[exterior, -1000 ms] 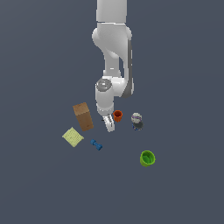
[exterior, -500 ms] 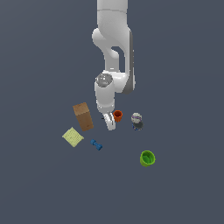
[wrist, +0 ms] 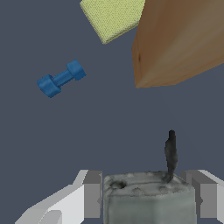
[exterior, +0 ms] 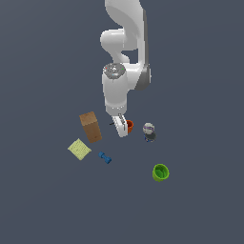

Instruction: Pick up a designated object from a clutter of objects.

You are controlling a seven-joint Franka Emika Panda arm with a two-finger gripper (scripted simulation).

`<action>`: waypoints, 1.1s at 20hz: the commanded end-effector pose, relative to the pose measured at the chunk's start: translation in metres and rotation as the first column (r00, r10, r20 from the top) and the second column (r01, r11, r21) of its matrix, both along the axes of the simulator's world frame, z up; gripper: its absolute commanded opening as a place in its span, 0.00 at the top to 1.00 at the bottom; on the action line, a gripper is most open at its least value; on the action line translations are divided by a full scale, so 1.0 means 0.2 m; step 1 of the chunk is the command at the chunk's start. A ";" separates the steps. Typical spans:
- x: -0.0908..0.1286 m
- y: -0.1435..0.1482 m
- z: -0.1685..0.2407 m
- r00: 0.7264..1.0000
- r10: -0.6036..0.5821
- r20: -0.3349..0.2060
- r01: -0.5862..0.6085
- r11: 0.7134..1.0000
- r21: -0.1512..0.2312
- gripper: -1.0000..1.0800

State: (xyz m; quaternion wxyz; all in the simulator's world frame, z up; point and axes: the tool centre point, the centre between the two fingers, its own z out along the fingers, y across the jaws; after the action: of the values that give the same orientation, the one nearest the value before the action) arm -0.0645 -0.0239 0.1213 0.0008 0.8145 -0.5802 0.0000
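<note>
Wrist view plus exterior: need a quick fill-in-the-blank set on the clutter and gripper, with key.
1. In the wrist view, the gripper has its pads either side of a ____ blocky item.
2. The dumbbell-shaped piece is ____ in colour.
3. The brown box lies next to the pale ____ pad.
4. Alone towards the exterior view's right is the ____ cup.

Missing words: grey; blue; yellow; green

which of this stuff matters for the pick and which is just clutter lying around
For the job:
small grey blocky item, sitting between the fingers
white gripper

Lying about:
brown box
pale yellow square pad
blue dumbbell-shaped piece
orange cup
green cup
grey-purple figure
</note>
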 end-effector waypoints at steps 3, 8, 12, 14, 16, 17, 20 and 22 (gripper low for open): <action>0.05 0.02 0.21 1.000 -0.002 0.000 0.002 1.000 -0.003 1.00; 0.11 0.04 0.44 1.000 -0.002 0.000 0.002 1.000 -0.005 1.00; 0.17 0.06 0.63 1.000 -0.002 0.000 0.002 1.000 -0.005 1.00; 0.19 0.07 0.72 1.000 -0.002 0.000 0.002 1.000 -0.005 1.00; 0.22 0.08 0.82 1.000 -0.002 0.001 0.002 1.000 -0.005 1.00; 0.23 0.09 0.87 1.000 -0.002 0.001 0.002 1.000 -0.005 1.00; 0.27 0.11 1.01 1.000 -0.001 0.001 0.001 1.000 -0.003 1.00; 0.30 0.12 1.11 1.000 0.000 0.001 0.000 1.000 -0.002 1.00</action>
State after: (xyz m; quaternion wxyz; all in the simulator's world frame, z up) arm -0.0077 -0.0019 0.3277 0.0017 0.8143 -0.5805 0.0014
